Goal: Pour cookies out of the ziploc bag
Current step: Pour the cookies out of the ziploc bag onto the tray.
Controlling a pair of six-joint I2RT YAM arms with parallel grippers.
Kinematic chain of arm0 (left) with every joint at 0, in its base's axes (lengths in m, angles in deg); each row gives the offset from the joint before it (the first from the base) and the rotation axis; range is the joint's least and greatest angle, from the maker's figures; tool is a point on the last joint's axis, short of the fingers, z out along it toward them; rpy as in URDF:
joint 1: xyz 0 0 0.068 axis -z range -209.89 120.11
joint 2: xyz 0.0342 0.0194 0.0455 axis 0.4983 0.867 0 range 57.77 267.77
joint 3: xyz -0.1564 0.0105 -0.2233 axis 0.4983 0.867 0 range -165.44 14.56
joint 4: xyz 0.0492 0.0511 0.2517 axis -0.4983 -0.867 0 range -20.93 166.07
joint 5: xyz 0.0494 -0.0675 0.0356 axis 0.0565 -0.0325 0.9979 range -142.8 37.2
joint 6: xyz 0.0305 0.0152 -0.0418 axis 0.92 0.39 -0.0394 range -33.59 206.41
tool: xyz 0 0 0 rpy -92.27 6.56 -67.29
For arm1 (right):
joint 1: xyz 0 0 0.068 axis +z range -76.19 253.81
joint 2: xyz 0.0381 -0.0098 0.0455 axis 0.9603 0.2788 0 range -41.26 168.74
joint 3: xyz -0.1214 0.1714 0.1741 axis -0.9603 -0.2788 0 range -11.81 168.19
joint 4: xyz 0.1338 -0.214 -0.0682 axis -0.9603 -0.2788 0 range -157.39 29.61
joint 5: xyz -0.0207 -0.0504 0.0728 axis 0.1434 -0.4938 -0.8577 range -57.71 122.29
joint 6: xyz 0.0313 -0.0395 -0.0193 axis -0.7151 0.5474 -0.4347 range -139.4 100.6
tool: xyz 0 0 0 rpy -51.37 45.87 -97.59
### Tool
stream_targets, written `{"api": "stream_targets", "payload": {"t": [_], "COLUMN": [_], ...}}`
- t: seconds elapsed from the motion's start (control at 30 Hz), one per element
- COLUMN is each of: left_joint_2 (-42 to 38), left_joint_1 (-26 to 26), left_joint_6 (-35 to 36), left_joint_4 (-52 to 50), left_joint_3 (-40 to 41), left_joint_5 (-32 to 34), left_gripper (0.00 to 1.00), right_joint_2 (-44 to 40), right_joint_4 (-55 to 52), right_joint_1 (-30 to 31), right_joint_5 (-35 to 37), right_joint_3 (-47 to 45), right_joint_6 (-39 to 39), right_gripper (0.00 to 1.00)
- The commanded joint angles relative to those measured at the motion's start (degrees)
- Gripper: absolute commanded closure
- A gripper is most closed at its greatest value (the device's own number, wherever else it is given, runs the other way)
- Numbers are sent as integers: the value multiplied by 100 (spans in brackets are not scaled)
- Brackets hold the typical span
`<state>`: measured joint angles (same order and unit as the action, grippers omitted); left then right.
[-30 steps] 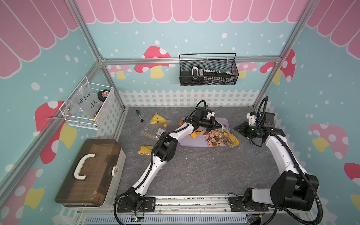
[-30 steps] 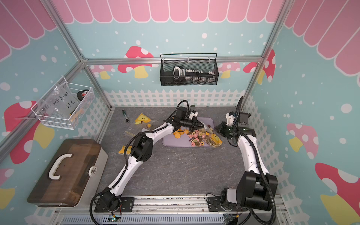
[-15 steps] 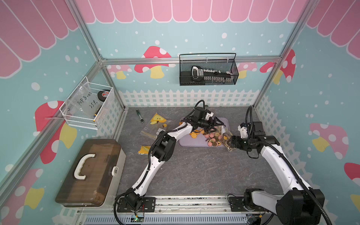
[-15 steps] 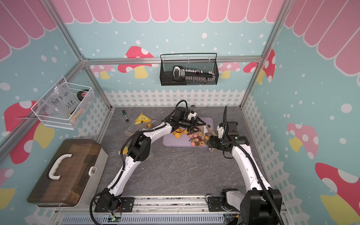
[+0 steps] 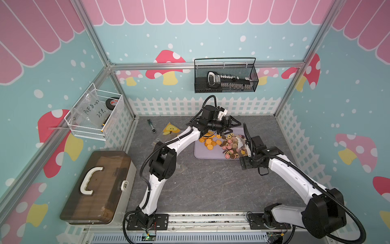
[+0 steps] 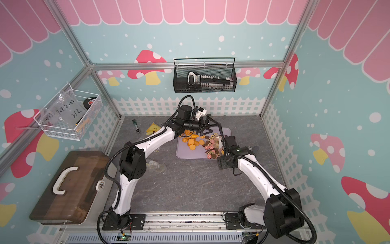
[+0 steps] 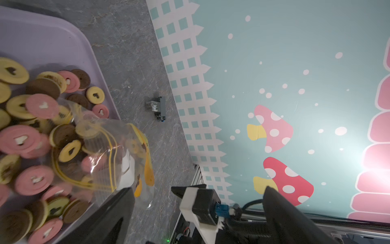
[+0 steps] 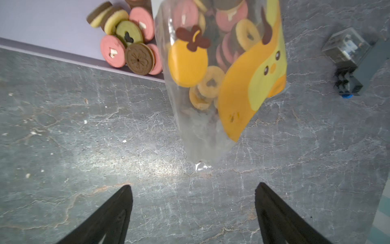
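Lilac tray (image 5: 202, 155) on desk (image 5: 211, 179): cookies (image 5: 219, 143) spilled on it, golden toward 9 o'clock, ringed toward 3. My left tool (image 5: 232, 127) hangs at its 1 o'clock rim, spread wide, empty. Ziploc bag (image 8: 202, 131) straddles the 3 o'clock rim, some cookies inside. Right tool (image 8: 193, 188) wide, not touching it.

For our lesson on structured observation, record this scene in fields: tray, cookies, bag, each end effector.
tray: lavender, on grey table, holds most cookies
cookies: heaped on tray; several inside bag
bag: clear ziploc, across tray edge onto table, unheld
left end effector: open, empty, over tray
right end effector: open, empty, facing bag's corner
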<state>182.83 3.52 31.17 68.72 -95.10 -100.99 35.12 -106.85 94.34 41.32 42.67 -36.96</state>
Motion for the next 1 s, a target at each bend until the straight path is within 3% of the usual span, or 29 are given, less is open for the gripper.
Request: {"api": "stream_targets", "payload": {"t": [0.0, 0.2, 0.33, 0.63, 0.77, 0.83, 0.97], "left_joint_2": [-426, -1036, -1308, -1945, -2120, -2143, -2143], "left_joint_1": [-152, -368, -469, -757, -887, -893, -871], "left_joint_6": [227, 354, 415, 813, 971, 1038, 1110], "left_joint_4": [-143, -161, -175, -496, -593, -634, -635], "left_joint_3": [472, 1204, 1556, 2399, 2689, 2786, 2953], "left_joint_5": [158, 191, 134, 90, 123, 174, 195], "left_gripper": [0, 0, 0, 0, 0, 0, 0], "right_joint_2": [175, 534, 815, 897, 994, 1008, 981], "right_joint_4": [49, 297, 367, 436, 348, 330, 240], "right_joint_1": [106, 139, 148, 137, 134, 135, 126], "right_joint_5": [387, 493, 611, 696, 740, 759, 819], "right_joint_3": [-105, -192, -184, -78, 45, 97, 306], "right_joint_6": [43, 24, 60, 173, 243, 267, 326], "right_gripper": [11, 16, 26, 72, 85, 98, 100]}}
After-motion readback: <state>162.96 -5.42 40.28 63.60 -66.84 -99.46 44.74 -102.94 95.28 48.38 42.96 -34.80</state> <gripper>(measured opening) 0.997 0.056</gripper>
